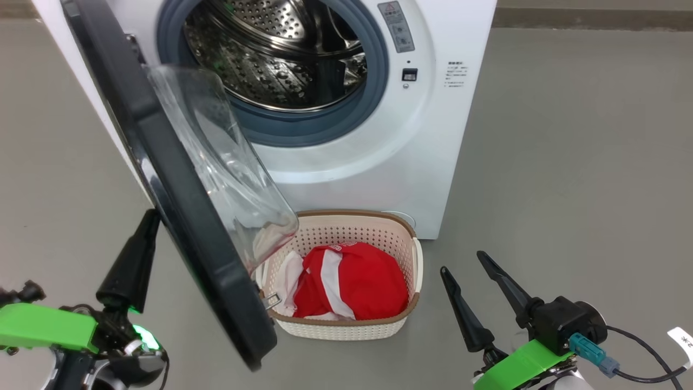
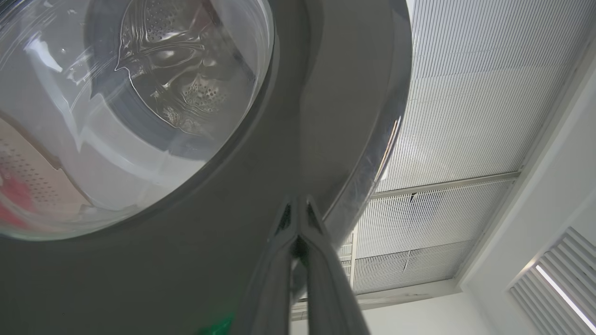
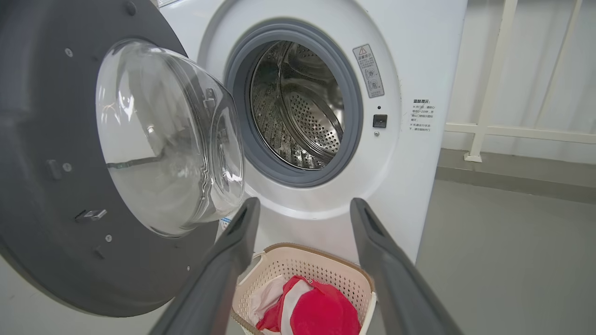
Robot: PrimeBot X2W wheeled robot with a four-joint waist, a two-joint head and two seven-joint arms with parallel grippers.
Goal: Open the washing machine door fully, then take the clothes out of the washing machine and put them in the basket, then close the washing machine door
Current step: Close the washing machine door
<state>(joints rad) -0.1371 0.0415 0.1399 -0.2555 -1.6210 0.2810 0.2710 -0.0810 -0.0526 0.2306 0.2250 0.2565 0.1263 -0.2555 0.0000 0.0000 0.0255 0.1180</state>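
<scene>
grey floor (image 1: pixel 568 162) under the white washing machine (image 1: pixel 352 151); left tool (image 1: pixel 150 216) pressed together, right tool (image 1: pixel 462 261) spread.

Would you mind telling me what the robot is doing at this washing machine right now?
The robot seems nearly done unloading the washing machine. The red and white clothes lie in the basket on the floor in front of it, and the steel drum looks empty. The washing machine door stands partly open; the left gripper, shut, is by its outer face, apparently to push it closed. The right gripper hangs open beside the basket, holding nothing.
</scene>
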